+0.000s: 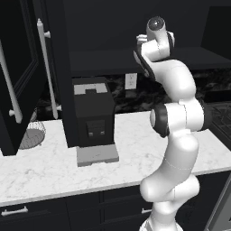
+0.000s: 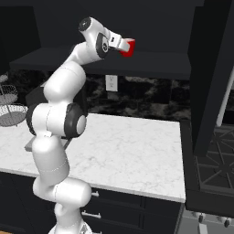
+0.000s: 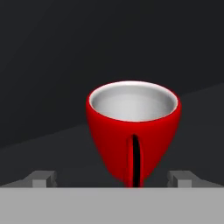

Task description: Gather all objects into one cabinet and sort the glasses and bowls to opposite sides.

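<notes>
Red mug point(image 3: 133, 131) upright on dark cabinet shelf point(image 3: 52, 144), betw wide-open gripper point(image 3: 112, 178) tips.

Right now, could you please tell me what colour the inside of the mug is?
White inside, glossy red outside; the mug shows best in the hand view.

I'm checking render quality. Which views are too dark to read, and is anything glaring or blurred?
Hand view: red mug sharp and evenly lit, background dim. Left base view: cabinet nearly black, marble counter bright, no glare. Right base view: shelf area murky.
</notes>
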